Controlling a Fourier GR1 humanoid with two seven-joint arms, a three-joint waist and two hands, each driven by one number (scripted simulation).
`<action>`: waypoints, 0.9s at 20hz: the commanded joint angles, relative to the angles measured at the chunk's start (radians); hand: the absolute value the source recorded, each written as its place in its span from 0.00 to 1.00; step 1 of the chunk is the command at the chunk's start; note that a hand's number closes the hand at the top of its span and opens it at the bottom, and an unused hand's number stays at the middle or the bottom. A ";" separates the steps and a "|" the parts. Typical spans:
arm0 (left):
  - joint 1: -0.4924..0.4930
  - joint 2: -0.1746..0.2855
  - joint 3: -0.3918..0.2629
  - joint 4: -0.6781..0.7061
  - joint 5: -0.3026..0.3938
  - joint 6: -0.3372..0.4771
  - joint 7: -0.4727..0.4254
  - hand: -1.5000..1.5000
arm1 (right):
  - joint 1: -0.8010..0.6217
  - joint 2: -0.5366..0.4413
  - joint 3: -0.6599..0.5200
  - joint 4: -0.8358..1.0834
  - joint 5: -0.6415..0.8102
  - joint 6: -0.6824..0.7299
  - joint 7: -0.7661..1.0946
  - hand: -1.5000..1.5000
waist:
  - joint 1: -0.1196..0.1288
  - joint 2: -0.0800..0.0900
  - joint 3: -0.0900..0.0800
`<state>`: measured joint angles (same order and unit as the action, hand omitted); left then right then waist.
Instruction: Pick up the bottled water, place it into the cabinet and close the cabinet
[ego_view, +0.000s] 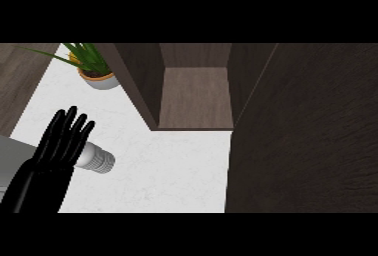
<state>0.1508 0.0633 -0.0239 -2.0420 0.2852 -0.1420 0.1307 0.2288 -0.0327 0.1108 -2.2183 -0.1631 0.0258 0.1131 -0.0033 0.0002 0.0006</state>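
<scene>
The bottled water (97, 159) is a pale grey-white cylinder standing upright on the white counter (170, 170) at the left, with its ribbed end at the bottom. My left hand (57, 147) is in front of it, open with fingers straight and pointing up, and hides its top. I cannot tell whether the hand touches the bottle. The dark wood cabinet (196, 95) stands open at the top centre, and its inner shelf is bare. Its door (303, 130) is swung out and fills the right side. My right hand shows nowhere.
A potted green plant (94, 70) in a white pot stands at the back left, next to the cabinet's left wall (136, 80). A wood-toned surface (18, 85) borders the counter at the far left.
</scene>
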 joint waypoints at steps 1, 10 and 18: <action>0.090 -0.015 -0.013 -0.088 0.084 0.027 0.135 0.00 | 0.099 0.017 0.031 -0.042 -0.082 0.020 0.049 0.00 | 0.004 -0.004 0.000; 0.303 0.072 0.169 -0.153 0.285 -0.162 0.105 0.00 | 0.222 0.030 0.076 -0.066 -0.084 0.068 -0.022 0.00 | 0.007 -0.003 0.000; 0.326 0.082 0.259 -0.098 0.324 -0.252 0.068 0.00 | 0.337 0.011 0.133 -0.142 -0.044 0.081 -0.058 0.00 | 0.003 -0.003 -0.001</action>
<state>0.4293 0.1234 0.1695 -2.1460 0.5571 -0.3312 0.2155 0.5074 -0.0151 0.2124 -2.3163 -0.2306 0.0988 0.0642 -0.0003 -0.0023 0.0000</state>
